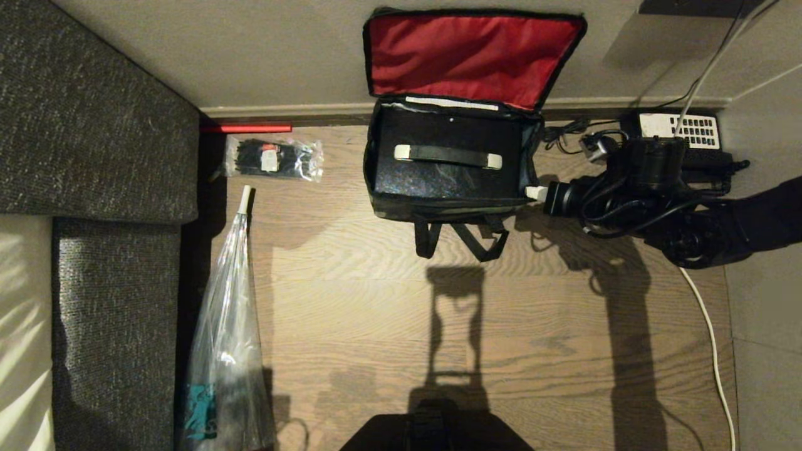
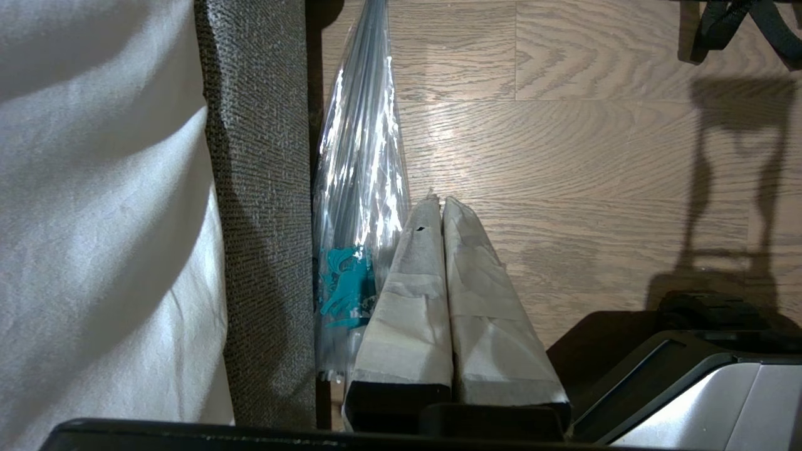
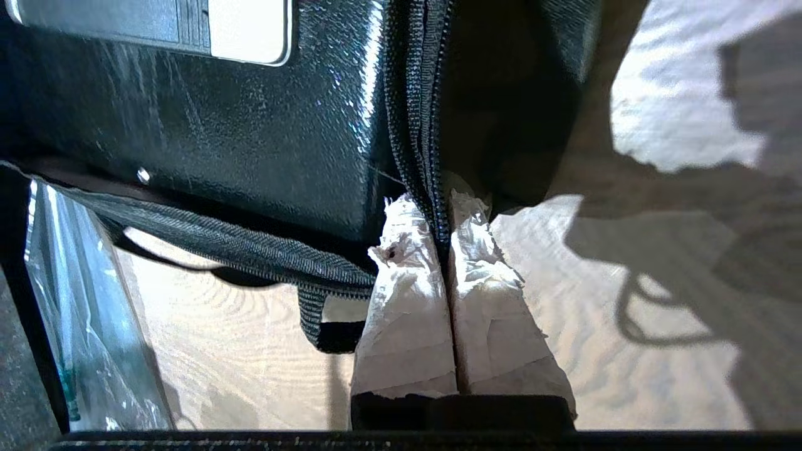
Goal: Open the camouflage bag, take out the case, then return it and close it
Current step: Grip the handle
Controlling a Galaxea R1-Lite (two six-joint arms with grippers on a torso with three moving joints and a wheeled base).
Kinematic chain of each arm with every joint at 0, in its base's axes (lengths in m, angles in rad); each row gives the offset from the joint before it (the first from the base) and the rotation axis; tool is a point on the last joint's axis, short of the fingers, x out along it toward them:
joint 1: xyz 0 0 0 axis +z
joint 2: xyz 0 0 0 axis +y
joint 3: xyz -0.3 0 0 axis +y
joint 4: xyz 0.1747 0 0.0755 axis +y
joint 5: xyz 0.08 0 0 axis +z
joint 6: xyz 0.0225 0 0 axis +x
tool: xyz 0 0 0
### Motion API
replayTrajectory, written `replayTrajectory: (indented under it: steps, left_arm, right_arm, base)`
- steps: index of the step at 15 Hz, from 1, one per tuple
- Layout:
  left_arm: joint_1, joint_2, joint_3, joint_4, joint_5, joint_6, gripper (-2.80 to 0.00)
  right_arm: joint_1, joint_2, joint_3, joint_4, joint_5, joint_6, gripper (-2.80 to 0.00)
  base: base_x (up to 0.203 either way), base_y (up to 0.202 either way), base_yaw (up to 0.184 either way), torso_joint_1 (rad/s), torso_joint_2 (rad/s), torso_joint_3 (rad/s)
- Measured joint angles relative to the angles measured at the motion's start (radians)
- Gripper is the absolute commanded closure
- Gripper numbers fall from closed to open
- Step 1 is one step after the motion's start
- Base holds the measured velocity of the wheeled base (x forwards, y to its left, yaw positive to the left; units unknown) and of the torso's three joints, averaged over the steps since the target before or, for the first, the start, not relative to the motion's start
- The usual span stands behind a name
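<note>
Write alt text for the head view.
An open camouflage bag stands on a wooden floor, red-lined lid up, with the black case inside. The right gripper, shut, sits at the bag's right edge. A desk phone lies behind the arm.

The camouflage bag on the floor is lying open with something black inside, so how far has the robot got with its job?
The camouflage bag is open, its red lid flung back against the wall. The case sits inside; whether it has been out yet cannot be told. In hand: the right gripper is shut on the zipper edge at the bag's right corner. Left: at least closing the bag. The left gripper hangs idle, shut, beside the wrapped umbrella.
</note>
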Motion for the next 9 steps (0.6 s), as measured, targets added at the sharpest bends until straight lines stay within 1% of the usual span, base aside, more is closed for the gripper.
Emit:
replayTrajectory:
  steps: [3, 6, 8, 9]
  left_arm:
    - [0.0, 0.0, 0.0, 0.0, 0.0, 0.0, 0.0]
    - [0.0, 0.0, 0.0, 0.0, 0.0, 0.0, 0.0]
    - [0.0, 0.0, 0.0, 0.0, 0.0, 0.0, 0.0]
    - [0.0, 0.0, 0.0, 0.0, 0.0, 0.0, 0.0]
  right_arm:
    - [-0.015, 0.007, 0.001, -0.001, 0.024, -0.008, 0.0]
    - [-0.016, 0.006, 0.049, 0.004, 0.022, -0.06, 0.0]
    - [-0.015, 0.006, 0.055, 0.005, 0.019, -0.061, 0.0]
    - [-0.015, 0.005, 0.054, 0.003, 0.018, -0.056, -2.8]
  base:
    - [0.0, 0.0, 0.0, 0.0, 0.0, 0.0]
    - [0.0, 0.0, 0.0, 0.0, 0.0, 0.0]
    - [0.0, 0.0, 0.0, 0.0, 0.0, 0.0]
    - [0.0, 0.0, 0.0, 0.0, 0.0, 0.0]
